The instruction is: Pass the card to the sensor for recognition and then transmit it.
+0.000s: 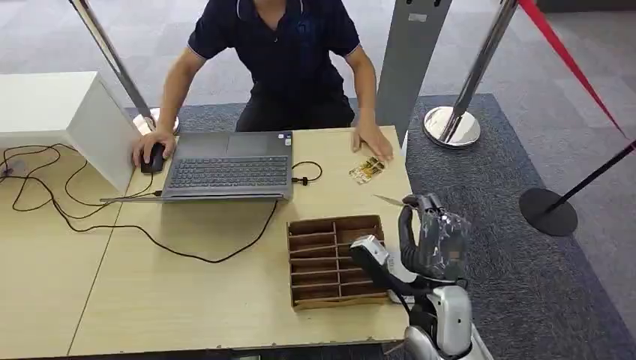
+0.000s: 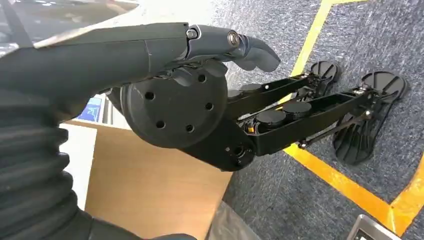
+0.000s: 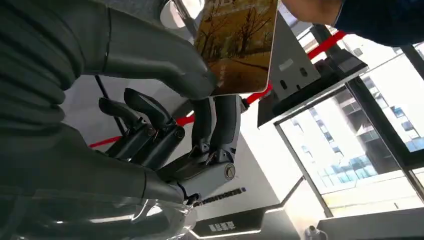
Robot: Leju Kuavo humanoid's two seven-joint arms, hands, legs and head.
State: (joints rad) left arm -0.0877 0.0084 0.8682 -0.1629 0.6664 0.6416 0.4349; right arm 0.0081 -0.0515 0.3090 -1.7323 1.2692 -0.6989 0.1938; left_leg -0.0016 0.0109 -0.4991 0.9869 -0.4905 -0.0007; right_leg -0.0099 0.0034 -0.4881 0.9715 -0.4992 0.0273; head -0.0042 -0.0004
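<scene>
The right hand [image 1: 429, 225] pinches a card [image 3: 237, 45] above the surface's [image 1: 187, 300] right edge; keep it level while extending toward the person [image 1: 285, 52]. Left hand [image 2: 165, 60] hangs empty, fingers extended.

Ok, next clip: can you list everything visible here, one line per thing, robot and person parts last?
Table: one, light wood.
Laptop: one, grey, open flat at the table's far side.
Mouse: one, black, under the person's hand.
Cables: black, across the table's left.
Compartment box: one, brown, near right edge.
Cards on table: gold, by the person's other hand.
Held card: one, autumn-tree print.
Stanchion bases: silver, black.
Person: dark shirt.
Right robot hand: pinches held card.
Left robot hand: hanging.
</scene>
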